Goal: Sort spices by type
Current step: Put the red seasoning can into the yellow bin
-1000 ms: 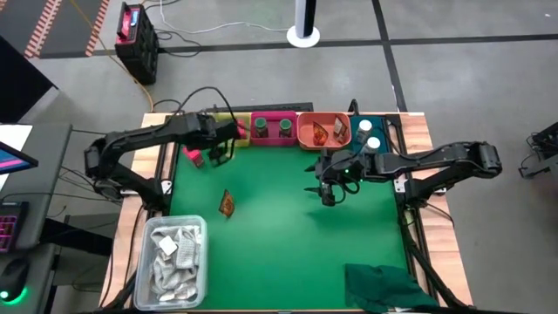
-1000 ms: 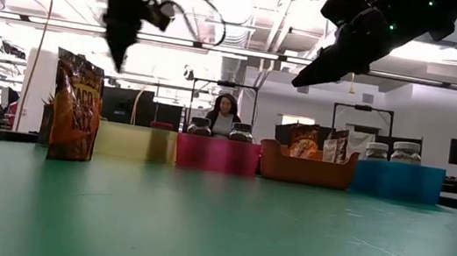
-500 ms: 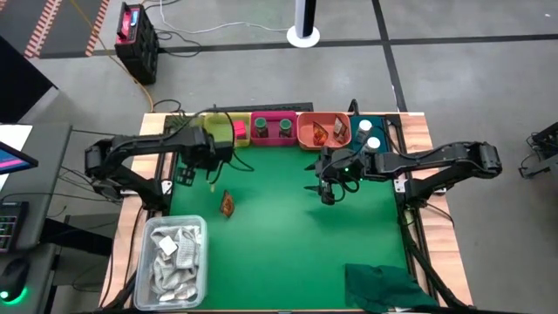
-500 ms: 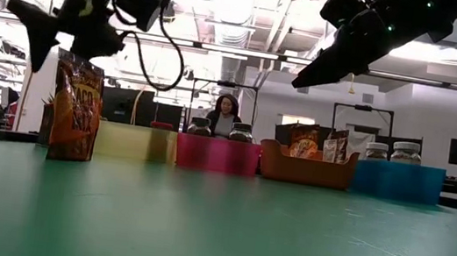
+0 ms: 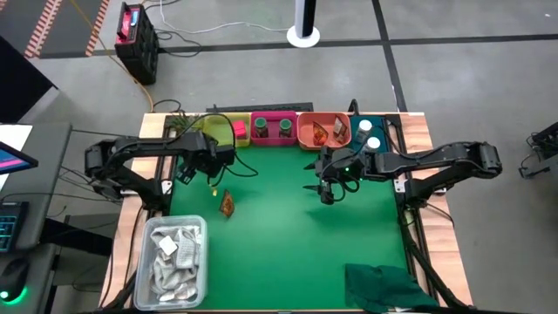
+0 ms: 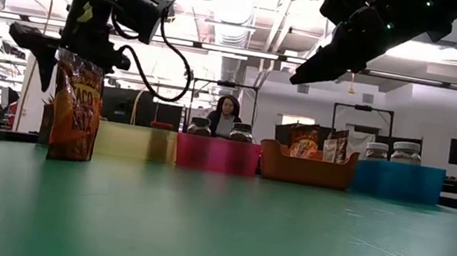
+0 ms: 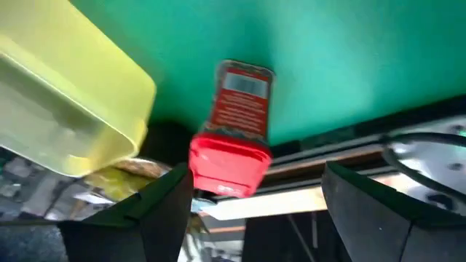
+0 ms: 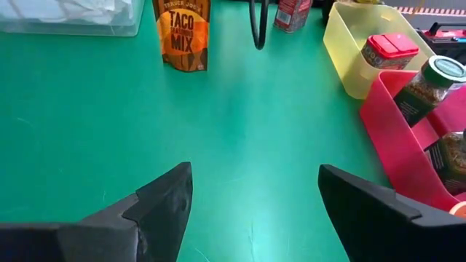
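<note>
Left arm has swung off the yellow tray (image 5: 215,125) toward the frame's left. Left gripper (image 5: 212,179) is now spread wide and empty, above the second pink box.

Right gripper (image 5: 321,192) is unmoved at mid-frame, also spread and empty.

Reading: one pink box (image 5: 237,131) is in the yellow tray, so that drop is done. Next pick is the packet or the second box; I cannot tell which.

- High view: my arm hides the second pink box (image 7: 244,109).
- Left wrist view: that box stands upright on the mat beside the tray's corner, between my fingers.
- Right wrist view: packet label, plus both boxes, one in the tray and one out.
</note>
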You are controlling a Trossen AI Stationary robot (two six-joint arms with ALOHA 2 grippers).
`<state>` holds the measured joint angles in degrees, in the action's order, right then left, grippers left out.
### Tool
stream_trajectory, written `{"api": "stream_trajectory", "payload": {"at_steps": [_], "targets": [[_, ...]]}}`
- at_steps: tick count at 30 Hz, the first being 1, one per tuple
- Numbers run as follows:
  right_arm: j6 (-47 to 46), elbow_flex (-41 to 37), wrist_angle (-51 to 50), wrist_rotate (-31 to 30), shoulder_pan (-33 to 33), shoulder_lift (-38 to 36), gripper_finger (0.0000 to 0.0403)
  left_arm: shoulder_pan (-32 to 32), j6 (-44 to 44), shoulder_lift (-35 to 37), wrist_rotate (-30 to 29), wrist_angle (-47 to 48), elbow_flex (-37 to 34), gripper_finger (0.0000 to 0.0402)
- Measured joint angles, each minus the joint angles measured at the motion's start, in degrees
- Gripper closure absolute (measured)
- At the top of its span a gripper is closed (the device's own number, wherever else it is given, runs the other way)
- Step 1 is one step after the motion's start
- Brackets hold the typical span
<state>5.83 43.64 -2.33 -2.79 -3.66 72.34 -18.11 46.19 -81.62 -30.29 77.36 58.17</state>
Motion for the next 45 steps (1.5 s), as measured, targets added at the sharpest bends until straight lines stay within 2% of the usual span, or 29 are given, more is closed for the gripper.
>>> {"api": "stream_trajectory", "payload": {"at_steps": [11,29,34,41,45], "targets": [[0.2,0.0,0.2,0.0,0.0,0.0,0.0078,-3.1,1.3,0.0,-0.4,-2.6,-4.0,0.0111],[0.2,0.0,1.2,0.0,0.2,0.0,0.0078,-8.2,6.1,0.0,-1.5,-8.5,-4.1,0.0111],[0.2,0.0,1.2,0.0,0.2,0.0,0.0078,-9.9,7.2,0.0,1.1,-9.8,-4.1,0.0111],[0.2,0.0,1.1,0.0,0.2,0.0,0.0078,-10.4,10.4,0.0,1.5,-12.1,-4.2,0.0111],[0.2,0.0,1.1,0.0,0.2,0.0,0.0078,-10.6,11.9,0.0,1.3,-12.8,-6.8,0.0111]]}}
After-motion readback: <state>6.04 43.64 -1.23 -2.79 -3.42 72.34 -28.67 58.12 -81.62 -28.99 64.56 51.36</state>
